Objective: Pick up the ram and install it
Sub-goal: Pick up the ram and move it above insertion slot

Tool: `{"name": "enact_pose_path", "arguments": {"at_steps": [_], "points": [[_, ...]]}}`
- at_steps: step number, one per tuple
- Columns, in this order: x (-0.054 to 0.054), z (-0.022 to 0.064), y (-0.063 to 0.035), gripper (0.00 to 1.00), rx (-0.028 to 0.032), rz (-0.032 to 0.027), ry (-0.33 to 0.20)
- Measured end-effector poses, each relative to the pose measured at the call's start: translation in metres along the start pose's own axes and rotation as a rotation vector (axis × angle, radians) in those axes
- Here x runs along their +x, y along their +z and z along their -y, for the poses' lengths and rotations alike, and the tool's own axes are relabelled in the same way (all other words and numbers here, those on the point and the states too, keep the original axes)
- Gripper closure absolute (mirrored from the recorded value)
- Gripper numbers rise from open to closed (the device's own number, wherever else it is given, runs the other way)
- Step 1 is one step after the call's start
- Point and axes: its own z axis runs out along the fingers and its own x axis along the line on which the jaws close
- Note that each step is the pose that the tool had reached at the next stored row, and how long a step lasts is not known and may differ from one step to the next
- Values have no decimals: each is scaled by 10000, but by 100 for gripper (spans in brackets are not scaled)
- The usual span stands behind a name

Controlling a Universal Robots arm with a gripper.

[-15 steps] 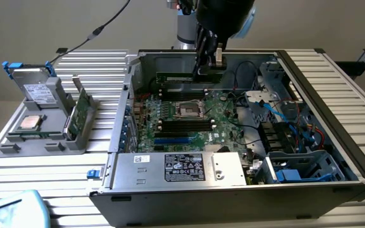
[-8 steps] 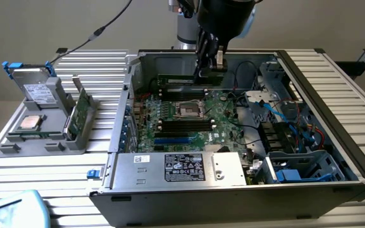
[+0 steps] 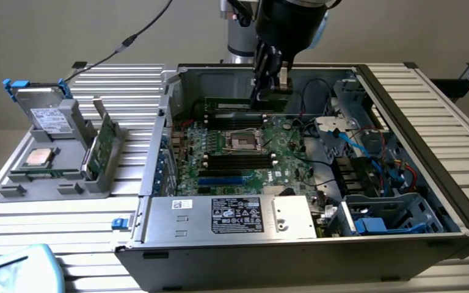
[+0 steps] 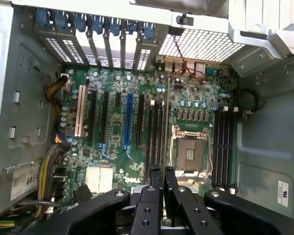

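The ram (image 3: 239, 104), a long thin green stick, hangs level inside the open computer case (image 3: 430, 165), over the far part of the motherboard (image 3: 287, 155). My gripper (image 3: 269, 85) is shut on its top edge. In the wrist view the black fingers (image 4: 149, 196) press together at my gripper (image 4: 162, 171), and the ram (image 4: 166, 122) shows edge-on as a thin line. It runs along the black memory slots (image 4: 154, 127) beside the empty processor socket (image 4: 191, 152). How high it hangs over the slots I cannot tell.
On the exterior view's left, a grey fixture (image 3: 22, 186) holds a second green board (image 3: 100, 146) standing upright, a square silver-topped processor (image 3: 39, 157) and a grey drive with blue tabs (image 3: 43, 107). The power supply (image 3: 234, 213), blue cables (image 3: 373, 159) and drive cage (image 3: 389, 213) crowd the case.
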Motion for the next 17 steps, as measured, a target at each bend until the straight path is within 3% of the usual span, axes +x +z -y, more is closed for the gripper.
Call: {"name": "enact_pose_path", "arguments": {"at_steps": [7,14,17], "points": [[-113,51,96,86,-50,-122,26],[-210,83,163,86,-93,-325,61],[-233,141,157,86,-98,-348,68]]}}
